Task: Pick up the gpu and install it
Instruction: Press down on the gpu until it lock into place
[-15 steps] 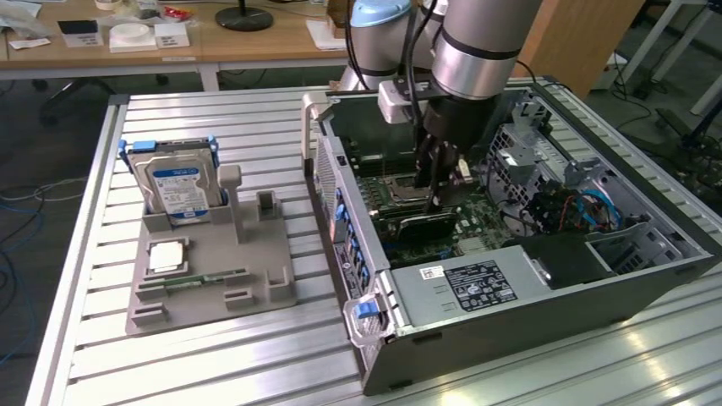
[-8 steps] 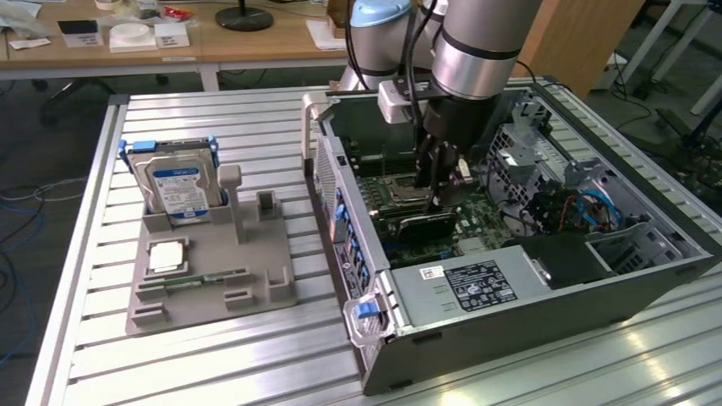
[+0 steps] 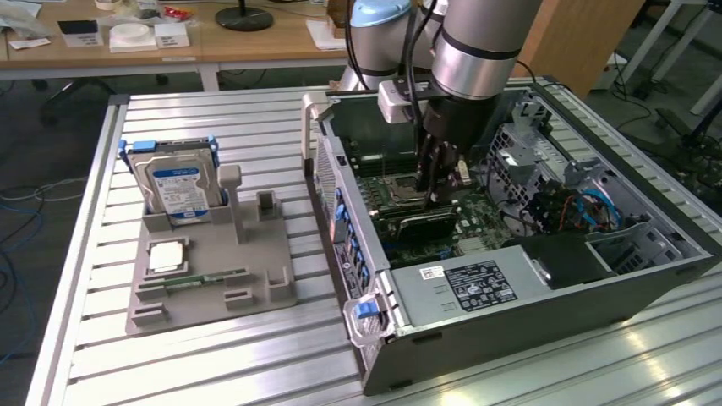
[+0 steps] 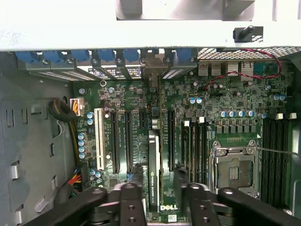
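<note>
The gpu [image 4: 154,169] stands edge-on in a motherboard slot inside the open computer case [image 3: 530,321], its silver bracket [image 4: 151,75] against the case's rear wall. Its label reads NVIDIA Quadro. My gripper [image 4: 157,188] straddles the card's top edge, open, with the black fingers [image 4: 131,200] on either side. A strip of green board shows between the card and one finger. In the exterior view the gripper [image 3: 434,190] reaches down into the case just above the dark card [image 3: 423,222].
A grey fixture [image 3: 215,271] at the exterior view's left holds a hard drive [image 3: 178,182] with a blue-white label and a green memory stick [image 3: 209,277]. Inside the case are the CPU socket [image 4: 233,169], a white slot [image 4: 98,136], the power supply [image 3: 474,283] and cables [image 3: 576,211].
</note>
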